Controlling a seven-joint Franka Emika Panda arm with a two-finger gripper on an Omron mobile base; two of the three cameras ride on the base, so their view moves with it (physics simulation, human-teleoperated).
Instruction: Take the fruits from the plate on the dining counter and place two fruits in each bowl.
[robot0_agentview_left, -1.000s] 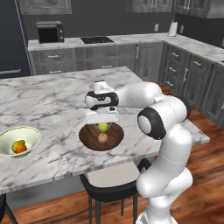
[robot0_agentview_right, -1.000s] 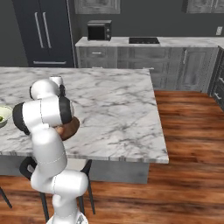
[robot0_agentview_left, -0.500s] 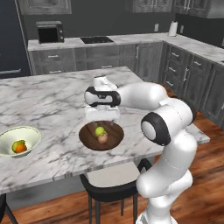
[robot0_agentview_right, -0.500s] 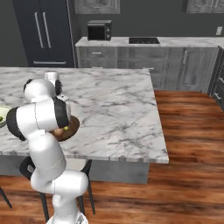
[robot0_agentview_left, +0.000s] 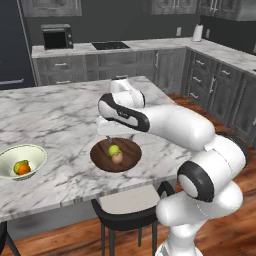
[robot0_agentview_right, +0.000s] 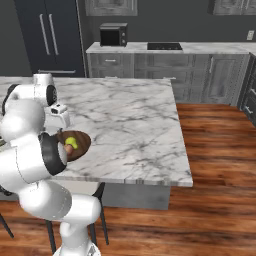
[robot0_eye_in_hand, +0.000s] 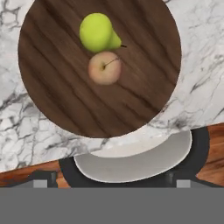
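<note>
The jaws are hanging just above the wooden bowl (robot0_agentview_left: 116, 155), under the bent white arm, and nothing is hanging from them; whether they are spread or pressed together I cannot tell. In the hand view, the wooden bowl (robot0_eye_in_hand: 52, 96) is holding two fruits: a green fruit (robot0_eye_in_hand: 97, 33) is lying at 12 o'clock of a tan fruit (robot0_eye_in_hand: 104, 68), touching it. The bowl is sitting near the tabletop (robot0_agentview_left: 50, 115) edge, above a stool (robot0_eye_in_hand: 131, 162). In the left base view, at 9 o'clock and well apart, a cream bowl (robot0_agentview_left: 36, 152) is holding an orange fruit (robot0_agentview_left: 22, 169) and a yellow-green fruit (robot0_agentview_left: 19, 164).
</note>
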